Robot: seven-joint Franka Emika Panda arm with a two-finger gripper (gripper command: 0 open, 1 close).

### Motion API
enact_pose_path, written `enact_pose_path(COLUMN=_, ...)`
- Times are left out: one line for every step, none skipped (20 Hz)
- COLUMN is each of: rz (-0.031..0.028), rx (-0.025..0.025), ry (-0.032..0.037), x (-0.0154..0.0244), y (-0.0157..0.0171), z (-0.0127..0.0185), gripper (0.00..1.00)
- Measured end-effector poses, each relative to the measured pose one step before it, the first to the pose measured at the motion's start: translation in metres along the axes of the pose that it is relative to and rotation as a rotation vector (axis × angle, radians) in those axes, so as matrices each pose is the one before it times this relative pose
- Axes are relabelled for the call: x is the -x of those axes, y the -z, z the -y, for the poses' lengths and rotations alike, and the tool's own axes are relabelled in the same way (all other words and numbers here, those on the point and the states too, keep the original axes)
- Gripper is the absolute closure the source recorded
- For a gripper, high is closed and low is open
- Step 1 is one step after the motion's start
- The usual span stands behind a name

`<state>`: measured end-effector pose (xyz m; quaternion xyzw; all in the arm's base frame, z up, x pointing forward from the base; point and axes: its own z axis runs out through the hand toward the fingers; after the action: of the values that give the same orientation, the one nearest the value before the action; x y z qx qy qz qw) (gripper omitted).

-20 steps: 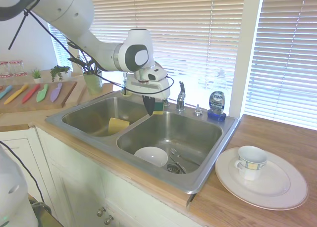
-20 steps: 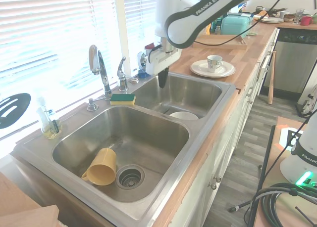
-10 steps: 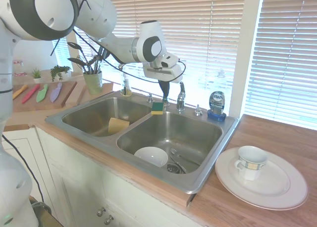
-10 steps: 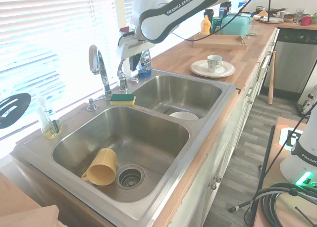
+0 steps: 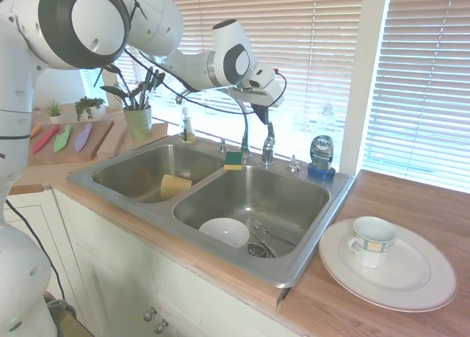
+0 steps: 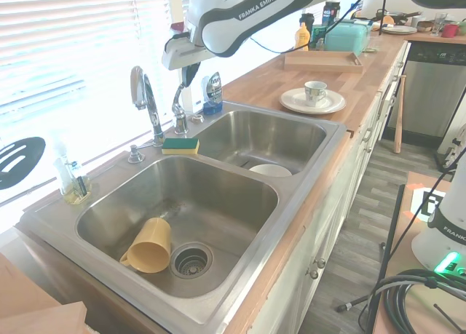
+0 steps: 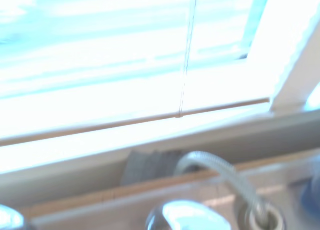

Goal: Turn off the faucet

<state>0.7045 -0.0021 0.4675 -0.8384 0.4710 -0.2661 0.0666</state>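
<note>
1. First exterior view: faucet lever post at sink back rim, between sponge and dish soap.
2. Gripper directly above lever; fingers closed.
3. Advice: descend straight, press lever down squarely, avoid the spout.

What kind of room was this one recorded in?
A home kitchen, most likely: a double-basin steel sink with a chrome faucet under a blinded window, a dish soap bottle at its rim, and a cup on a plate on the wooden counter.

Wooden bench under me carries the steel double sink; beside it a white plate, and a blue soap bottle on the sink's rim.
</note>
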Motion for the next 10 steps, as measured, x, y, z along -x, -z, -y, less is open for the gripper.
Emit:
enact_pose_path(rz=-0.00559, rx=-0.00794, ry=-0.00452, x=-0.00371, y=0.00192, z=0.00283, gripper=1.0)
enact_pose_path(rz=-0.0034, rx=-0.00572, ry=-0.00275, x=-0.0024, y=-0.00019, z=0.00304, gripper=1.0)
enact_pose_path(rz=-0.0018, rx=-0.0041, ry=-0.00146, x=-0.00122, y=-0.00217, z=0.00324, gripper=1.0)
enact_pose_path(rz=-0.00059, rx=-0.00185, ry=0.00126, x=0.0003, y=-0.00386, z=0.0031, gripper=1.0)
enact_pose_path(rz=0.0006, rx=-0.00038, ry=0.00303, x=0.00159, y=-0.00474, z=0.00291, gripper=1.0)
enact_pose_path(rz=0.00267, rx=-0.00014, ry=0.00158, x=0.00216, y=-0.00557, z=0.00281, gripper=1.0)
enact_pose_path(rz=0.00503, rx=-0.00037, ry=-0.00162, x=0.00224, y=-0.00515, z=0.00216, gripper=1.0)
enact_pose_path(rz=0.00354, rx=-0.00066, ry=-0.00043, x=0.00198, y=-0.00418, z=0.00207, gripper=1.0)
enact_pose_path(rz=0.00316, rx=0.001, ry=-0.00019, x=0.00167, y=-0.00389, z=0.00101, gripper=1.0)
enact_pose_path(rz=0.00375, rx=0.00219, ry=-0.00185, x=0.00112, y=-0.00341, z=-0.00017, gripper=1.0)
